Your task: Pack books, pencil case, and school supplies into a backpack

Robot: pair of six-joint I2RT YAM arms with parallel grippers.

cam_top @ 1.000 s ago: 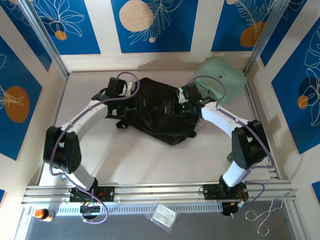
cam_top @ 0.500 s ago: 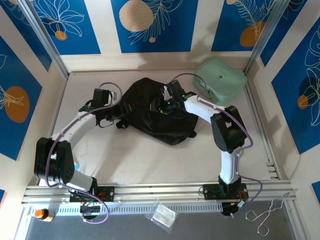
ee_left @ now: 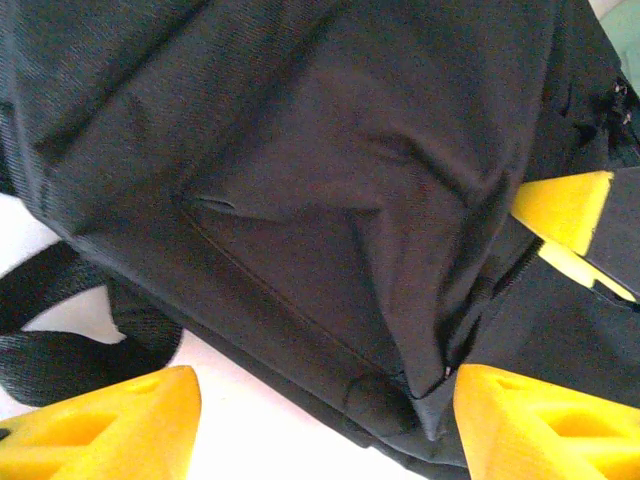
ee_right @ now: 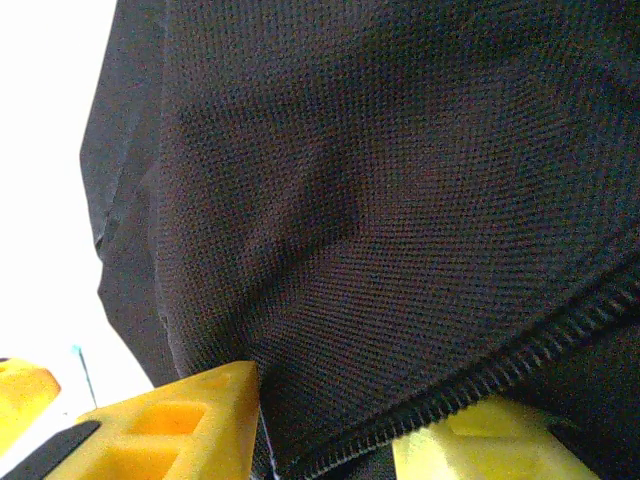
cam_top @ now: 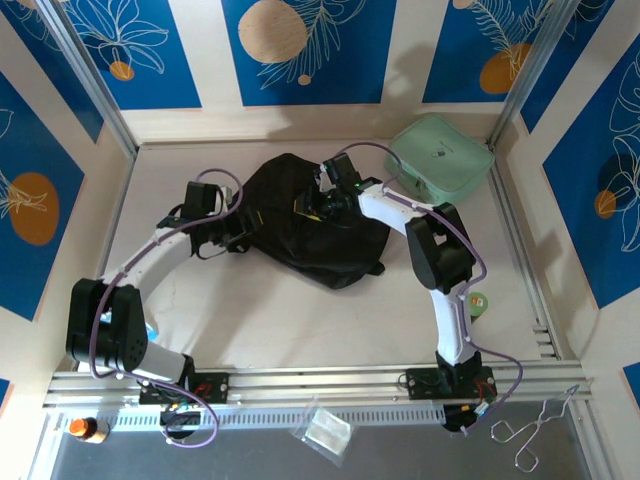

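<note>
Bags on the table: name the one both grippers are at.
The soft black fabric backpack mid-table: left gripper and right gripper reach it. The mint-green rounded case sits apart, far right corner.

Matt blk woven-cloth backpack (ee_right: 400,200), rough texture.

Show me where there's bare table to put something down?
The widest bare table lies in front of the backpack, between the left arm and the right arm. More sits in the back-left corner, and right of the right arm, in front of the mint-green case. It is crowded around the backpack, where both arms meet it.
</note>
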